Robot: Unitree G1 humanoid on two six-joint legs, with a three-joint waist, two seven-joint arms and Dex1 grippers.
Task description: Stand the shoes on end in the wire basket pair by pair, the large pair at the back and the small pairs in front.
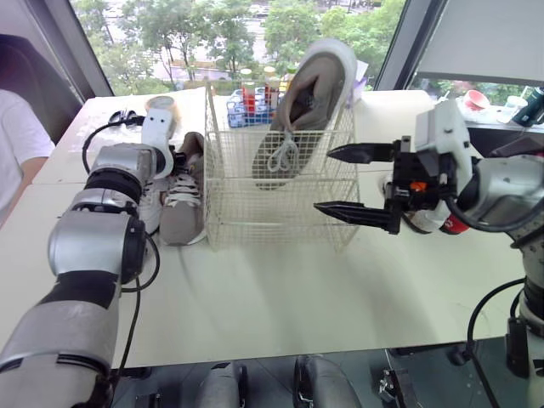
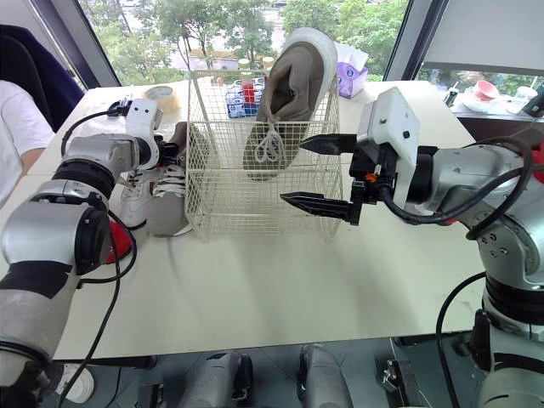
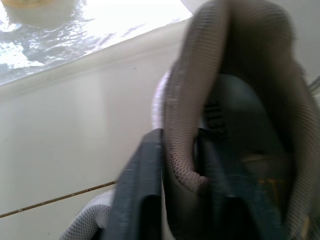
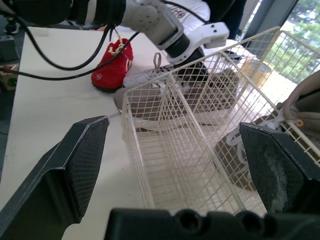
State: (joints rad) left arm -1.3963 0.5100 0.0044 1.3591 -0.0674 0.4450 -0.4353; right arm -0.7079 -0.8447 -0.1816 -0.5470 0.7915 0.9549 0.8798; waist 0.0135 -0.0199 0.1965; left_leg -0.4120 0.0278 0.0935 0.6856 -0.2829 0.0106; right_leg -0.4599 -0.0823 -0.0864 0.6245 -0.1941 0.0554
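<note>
White desk (image 1: pixel 280 297). Far side: tape roll (image 2: pixel 161 95) toward the left, blue crate (image 1: pixel 242 109) of small bottles, purple pack (image 2: pixel 348 78), possibly tissues. Person's white sleeve (image 1: pixel 17 136) beside the desk's left edge.

We find the wire basket (image 1: pixel 255 223) open on top, its front half free; the large grey shoe (image 1: pixel 310 102) leans across its back. Left of the basket, small shoes (image 1: pixel 183 206) and our left gripper (image 3: pixel 182 170), clamped on the other large grey shoe, crowd the table; our wide-spread right gripper (image 1: pixel 323 180) flanks its right wall
</note>
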